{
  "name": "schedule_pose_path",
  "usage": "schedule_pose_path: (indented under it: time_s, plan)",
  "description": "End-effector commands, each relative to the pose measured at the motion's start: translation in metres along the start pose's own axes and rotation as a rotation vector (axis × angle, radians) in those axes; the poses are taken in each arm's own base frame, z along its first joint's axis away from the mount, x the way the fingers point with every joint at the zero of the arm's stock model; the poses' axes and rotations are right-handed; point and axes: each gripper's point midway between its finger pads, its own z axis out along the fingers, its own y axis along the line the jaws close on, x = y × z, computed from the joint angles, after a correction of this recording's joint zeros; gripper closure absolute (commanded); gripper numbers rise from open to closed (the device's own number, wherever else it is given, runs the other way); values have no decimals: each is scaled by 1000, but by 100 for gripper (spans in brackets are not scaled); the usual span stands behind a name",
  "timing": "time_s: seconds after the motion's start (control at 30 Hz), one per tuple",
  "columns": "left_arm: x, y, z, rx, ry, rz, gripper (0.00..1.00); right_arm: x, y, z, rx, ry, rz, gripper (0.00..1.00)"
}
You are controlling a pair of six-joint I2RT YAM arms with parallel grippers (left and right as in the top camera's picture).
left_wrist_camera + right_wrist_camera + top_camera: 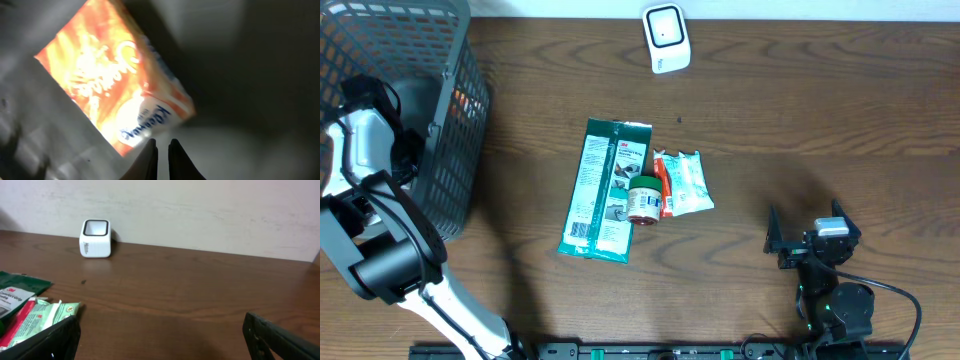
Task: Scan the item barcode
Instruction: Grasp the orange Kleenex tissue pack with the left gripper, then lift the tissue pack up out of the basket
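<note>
Overhead, left arm point(365, 150): bent down into the wire basket point(450, 60); I can't see its gripper here.
Left wrist, left gripper point(163, 146): fingers nearly together, holding nothing. The orange Kleenex box point(110, 85) lies just ahead of the tips. I'd spread the fingers, then straddle a box edge.
Right wrist, right gripper point(160, 335): spread wide, empty, well above the table point(200, 290). The scanner point(95, 238) is far ahead, to its left.
</note>
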Motion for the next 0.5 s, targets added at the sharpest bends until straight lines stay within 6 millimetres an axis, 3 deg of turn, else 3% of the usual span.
schedule_pose_path:
  time_s: [0.0,0.1,0.13,0.2,0.23,0.4,0.47]
  plan:
    - [-10,-10,-42,114,-71,-45,89,0,0,0,2,0,-2,1]
    - [-18,-7,-70,143,-137,-134,83,0,0,0,1,1,-2,1]
    - [-21,-6,-79,156,-162,-161,70,0,0,0,2,1,-2,1]
    - [-28,-7,-91,180,-205,-209,23,0,0,0,1,1,-2,1]
    - [-31,-7,-93,188,-219,-226,15,0,0,0,2,0,-2,1]
    - [-48,-14,-85,211,-262,-256,15,0,0,0,2,0,-2,1]
    - [-49,-16,-76,203,-253,-255,26,0,0,0,2,0,-2,1]
